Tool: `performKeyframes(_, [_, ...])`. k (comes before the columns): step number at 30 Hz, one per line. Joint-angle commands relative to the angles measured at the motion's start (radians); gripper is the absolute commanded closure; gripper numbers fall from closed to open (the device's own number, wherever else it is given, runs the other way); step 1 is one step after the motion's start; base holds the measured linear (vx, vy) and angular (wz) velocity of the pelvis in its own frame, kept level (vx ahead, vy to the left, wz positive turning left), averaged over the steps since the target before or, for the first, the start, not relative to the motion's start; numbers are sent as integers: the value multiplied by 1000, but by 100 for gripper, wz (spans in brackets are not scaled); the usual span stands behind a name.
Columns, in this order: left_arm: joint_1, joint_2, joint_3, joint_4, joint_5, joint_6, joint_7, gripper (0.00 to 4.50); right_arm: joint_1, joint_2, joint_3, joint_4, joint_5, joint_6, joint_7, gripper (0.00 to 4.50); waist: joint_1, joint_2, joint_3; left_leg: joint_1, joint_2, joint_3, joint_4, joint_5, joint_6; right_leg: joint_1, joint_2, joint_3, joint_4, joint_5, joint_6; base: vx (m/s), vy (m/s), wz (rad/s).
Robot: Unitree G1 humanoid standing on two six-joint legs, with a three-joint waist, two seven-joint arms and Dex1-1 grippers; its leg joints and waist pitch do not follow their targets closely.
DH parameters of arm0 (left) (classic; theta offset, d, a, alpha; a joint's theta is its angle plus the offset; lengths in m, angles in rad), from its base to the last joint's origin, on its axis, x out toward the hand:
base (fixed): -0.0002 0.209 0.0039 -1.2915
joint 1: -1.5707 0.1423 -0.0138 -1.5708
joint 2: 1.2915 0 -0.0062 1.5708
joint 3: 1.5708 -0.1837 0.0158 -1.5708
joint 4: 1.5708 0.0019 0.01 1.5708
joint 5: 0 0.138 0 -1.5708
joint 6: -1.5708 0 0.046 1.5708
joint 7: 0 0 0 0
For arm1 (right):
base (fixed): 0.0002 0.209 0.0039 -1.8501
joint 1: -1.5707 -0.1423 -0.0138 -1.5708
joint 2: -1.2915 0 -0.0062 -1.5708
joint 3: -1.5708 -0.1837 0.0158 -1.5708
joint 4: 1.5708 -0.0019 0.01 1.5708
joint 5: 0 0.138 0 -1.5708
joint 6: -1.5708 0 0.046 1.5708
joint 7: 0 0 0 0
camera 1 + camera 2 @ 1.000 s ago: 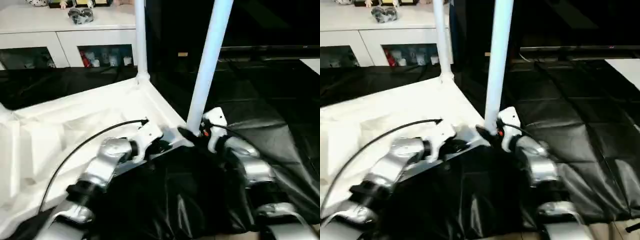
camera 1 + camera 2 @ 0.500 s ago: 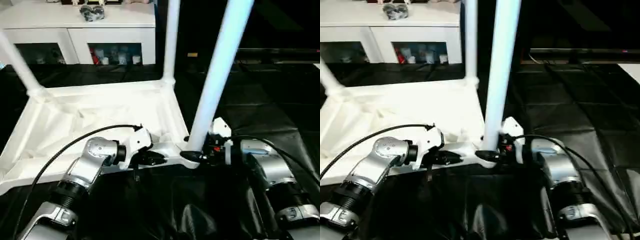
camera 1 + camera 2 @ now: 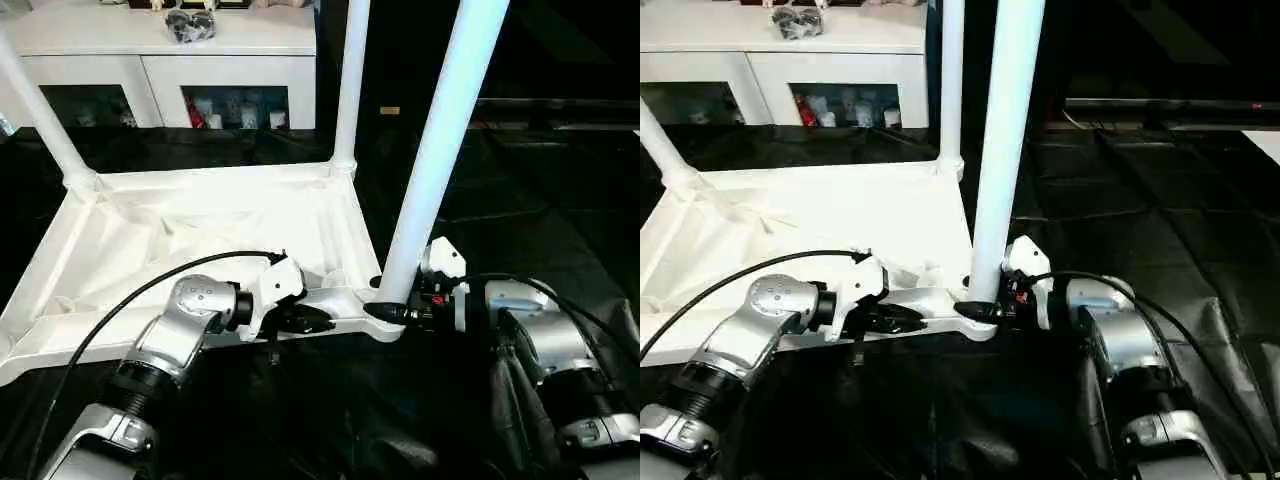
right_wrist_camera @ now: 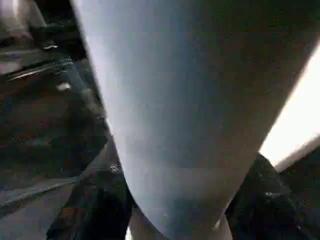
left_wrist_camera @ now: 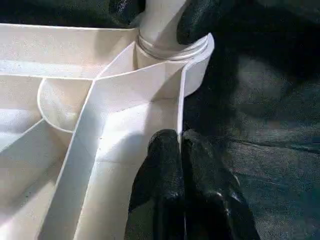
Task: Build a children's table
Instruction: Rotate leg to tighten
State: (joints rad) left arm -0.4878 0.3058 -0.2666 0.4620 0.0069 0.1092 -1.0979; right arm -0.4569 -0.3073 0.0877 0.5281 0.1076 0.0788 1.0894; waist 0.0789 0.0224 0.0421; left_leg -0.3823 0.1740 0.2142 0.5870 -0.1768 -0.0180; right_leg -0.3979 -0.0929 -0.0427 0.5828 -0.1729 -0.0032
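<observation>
Three long white tapered tube legs stand up from the white plastic square tabletop (image 3: 200,215), which lies ribbed underside up on black quilted sheeting (image 3: 560,200) across the middle and left of the head views. One leg (image 3: 40,115) rises at the upper left, a second (image 3: 350,85) at the upper centre, and the nearest leg (image 3: 440,150) slants up from the round corner socket (image 3: 385,322) at the frame's centre.

At lower left centre, the left gripper (image 3: 305,320) has its black fingers (image 5: 165,175) pressed together on the thin upright rim wall of the tabletop, just beside that socket; the wrist view shows the wall pinched between them.

At centre right, the right gripper (image 3: 400,312) sits at the foot of the nearest leg, with a black finger (image 4: 95,210) on each side of the tube just above the socket. Whether the fingers press the tube or stand slightly off it cannot be told.

Behind, along the top left, stands a white cabinet with glass doors (image 3: 160,70).
</observation>
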Motion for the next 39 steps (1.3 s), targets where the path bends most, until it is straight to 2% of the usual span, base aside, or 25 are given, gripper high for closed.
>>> performKeyframes(1, [-43,-79,24,-18,2,13,156,450,37,110,72,72,-30,8,-100,251,-14,-5,-49,34,61,-37,-86,-363,-28,19,-60,34,-76,-378,-189,0,0,0])
performKeyframes(2, [-43,-88,23,-21,4,17,169,450,33,127,62,87,-38,5,-146,254,-19,-5,-49,34,61,-38,-87,-376,-34,17,-60,35,-78,-399,-183,0,0,0])
performKeyframes(3, [-45,-104,20,-26,11,26,191,450,26,154,47,105,-39,16,-202,255,-26,1,-47,34,59,-44,-89,-405,-44,17,-60,33,-81,-439,-170,0,0,0])
performKeyframes(4, [-48,-120,18,-28,15,35,212,450,19,179,33,121,-40,23,-256,255,-31,2,-46,35,59,-43,-90,-421,-48,14,-58,33,-85,-453,-163,0,0,0])
performKeyframes(5, [-54,-139,18,-25,22,43,241,450,10,205,19,138,-40,31,-311,255,-41,1,-46,34,58,-49,-93,-451,-57,15,-58,29,-89,-484,-147,0,0,0])
performKeyframes(6, [-63,-158,20,-18,27,51,269,450,1,227,8,153,-41,34,-361,256,-45,6,-46,33,57,-50,-94,-458,-60,15,-58,29,-89,-484,-144,0,0,0])
performKeyframes(7, [-69,-170,21,-12,31,55,286,450,-3,239,3,161,-42,35,-390,256,-53,3,-45,33,56,-52,-95,-478,-62,12,-55,27,-93,-490,-139,0,0,0])
performKeyframes(9, [-88,-209,20,8,38,60,331,450,-33,281,-28,201,-41,49,-498,256,-57,9,-44,39,53,-52,-92,-509,-62,5,-55,28,-99,-514,-130,0,0,0])
performKeyframes(10, [-94,-221,19,13,40,63,342,450,-45,295,-38,216,-41,48,-530,256,-60,6,-43,40,50,-53,-90,-521,-61,3,-55,25,-103,-538,-122,0,0,0])
performKeyframes(11, [-102,-245,14,19,44,65,358,450,-68,319,-55,243,-42,45,-579,256,-61,8,-43,40,51,-55,-90,-527,-61,3,-57,24,-106,-554,-117,0,0,0])
performKeyframes(14, [-111,-277,3,21,53,69,374,450,-100,346,-60,272,-54,27,-615,256,-62,6,-43,40,51,-56,-91,-535,-58,2,-56,22,-109,-550,-109,0,0,0])
performKeyframes(16, [-113,-280,-1,21,54,68,373,450,-107,350,-57,275,-56,17,-607,256,-61,5,-43,41,50,-54,-90,-535,-55,0,-55,23,-109,-541,-111,0,0,0])
performKeyframes(17, [-112,-279,-1,18,55,66,368,450,-112,352,-60,274,-47,11,-587,200,-60,3,-44,38,51,-52,-90,-523,-47,1,-55,25,-108,-521,-116,0,0,0])
performKeyframes(20, [-106,-260,1,14,50,51,342,450,-115,343,-68,263,-26,19,-551,176,-59,5,-45,36,52,-51,-91,-510,-39,3,-55,27,-105,-491,-126,0,0,0])
performKeyframes(21, [-102,-248,0,12,46,43,321,450,-111,327,-55,254,-41,8,-538,164,-62,-2,-46,33,52,-50,-92,-498,-35,6,-53,27,-102,-474,-130,0,0,0])
performKeyframes(23, [-94,-227,-3,9,41,30,290,450,-104,303,-36,239,-60,-5,-513,150,-59,0,-47,33,53,-48,-91,-482,-31,6,-55,28,-99,-459,-138,0,0,0])
performKeyframes(28, [-75,-187,0,-9,30,22,231,450,-90,256,-17,211,-55,1,-407,150,-56,-3,-49,24,55,-43,-89,-412,-10,14,-56,33,-89,-386,-164,0,0,0])
performKeyframes(29, [-70,-170,0,-12,28,17,210,450,-82,235,-6,196,-51,7,-359,150,-55,-11,-51,25,56,-39,-87,-382,-2,16,-56,34,-86,-358,-175,0,0,0])
performKeyframes(30, [-66,-152,2,-15,25,11,188,450,-73,211,7,179,-50,12,-305,150,-52,-13,-52,24,56,-40,-86,-372,4,19,-57,33,-83,-351,-179,0,0,0])
performKeyframes(31, [-66,-152,2,-15,25,11,188,450,-73,211,7,179,-50,12,-305,150,-49,-9,-53,22,56,-38,-85,-345,14,22,-57,35,-79,-323,-185,0,0,0])
performKeyframes(32, [-59,-117,7,-19,15,-3,139,450,-53,161,37,139,-41,27,-183,150,-50,-12,-53,20,57,-37,-85,-334,21,23,-56,34,-78,-308,-189,0,0,0])
performKeyframes(35, [-56,-91,12,-25,6,-6,106,450,-35,119,62,101,-33,37,-83,150,-42,-9,-56,21,60,-32,-79,-278,46,25,-53,32,-67,-223,-223,0,0,0])
performKeyframes(36, [-55,-75,14,-27,3,-8,86,450,-27,93,76,81,-26,40,-28,150,-40,-16,-56,19,61,-32,-79,-271,50,29,-53,30,-66,-218,-226,0,0,0])
performKeyframes(37, [-55,-64,15,-27,2,-10,73,450,-22,75,85,69,-22,41,10,150,-34,-15,-58,20,63,-31,-76,-248,59,32,-53,30,-60,-191,-233,0,0,0])
performKeyframes(39, [-54,-53,16,-27,0,-11,59,450,-17,55,96,56,-17,49,53,150,-33,-12,-59,20,63,-29,-74,-230,67,30,-52,30,-56,-168,-243,0,0,0])
